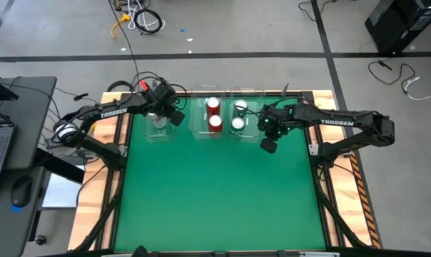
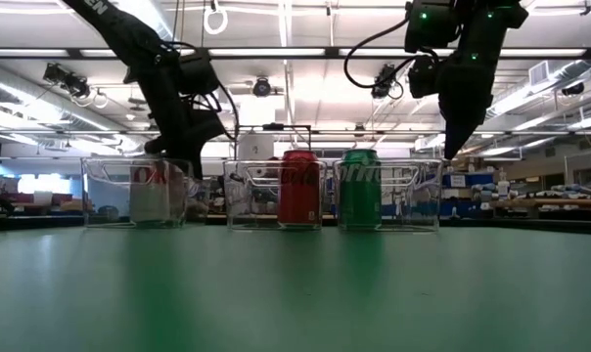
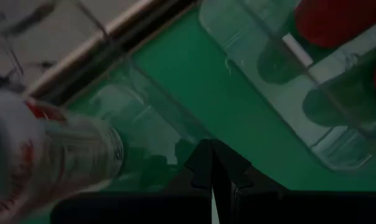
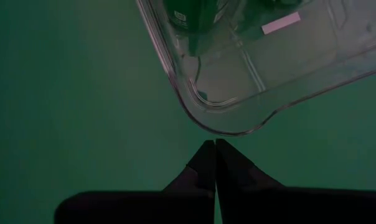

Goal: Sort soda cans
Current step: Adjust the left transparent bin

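Lift left gripper point(image 3: 213, 177), jaws pressed together, clear of silver can point(image 3: 45, 162) at eleven o'clock; right gripper point(image 4: 214, 163) likewise closed.

Open green mat point(image 1: 215, 193) up front, three clear bins point(image 1: 210, 121) with cans point(image 1: 215, 123) blocking far edge

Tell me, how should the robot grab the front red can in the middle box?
Probably from straight above, fingers closing on the round sides just under the silver top. The front red can stands upright in the middle clear bin, whose walls block a sideways reach, and the other red can sits close behind it. Both the left gripper and right gripper look shut.
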### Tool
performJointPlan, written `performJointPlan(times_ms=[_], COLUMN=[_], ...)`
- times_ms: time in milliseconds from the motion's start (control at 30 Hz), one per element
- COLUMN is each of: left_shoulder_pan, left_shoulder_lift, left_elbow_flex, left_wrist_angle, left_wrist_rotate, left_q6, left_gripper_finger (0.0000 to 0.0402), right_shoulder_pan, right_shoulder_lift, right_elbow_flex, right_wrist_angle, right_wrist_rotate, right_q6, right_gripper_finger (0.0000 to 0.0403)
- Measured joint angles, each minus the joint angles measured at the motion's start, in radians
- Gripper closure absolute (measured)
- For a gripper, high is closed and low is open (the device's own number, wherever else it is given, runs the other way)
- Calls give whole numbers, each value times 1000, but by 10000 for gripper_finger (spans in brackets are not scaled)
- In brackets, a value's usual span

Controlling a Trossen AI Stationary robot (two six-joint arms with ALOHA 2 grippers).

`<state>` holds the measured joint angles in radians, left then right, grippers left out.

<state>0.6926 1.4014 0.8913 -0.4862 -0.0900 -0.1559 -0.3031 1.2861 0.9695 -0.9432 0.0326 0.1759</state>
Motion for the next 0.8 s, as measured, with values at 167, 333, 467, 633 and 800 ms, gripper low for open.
performJointPlan(times_ms=[167, 333, 467, 633, 800], left_shoulder_pan=[0, -2, 0, 0, 1], left_shoulder_lift=[4, 5, 5, 6, 12], left_elbow_flex=[0, 0, 0, 0, 0], left_wrist_angle=[19, 26, 25, 27, 58], left_wrist_rotate=[-2, -67, -168, -231, -191], left_q6=[38, 24, -4, -31, -33], left_gripper_finger=[401, 401, 401, 401, 401], right_shoulder_pan=[0, 0, 0, 0, 0], right_shoulder_lift=[0, 0, 0, 0, 0], right_elbow_flex=[0, 0, 0, 0, 0], right_wrist_angle=[-1, -5, -5, -5, -5], right_wrist_rotate=[37, 53, 53, 53, 53], right_q6=[6, 6, 6, 4, 4], right_gripper_finger=[403, 403, 403, 403, 403])
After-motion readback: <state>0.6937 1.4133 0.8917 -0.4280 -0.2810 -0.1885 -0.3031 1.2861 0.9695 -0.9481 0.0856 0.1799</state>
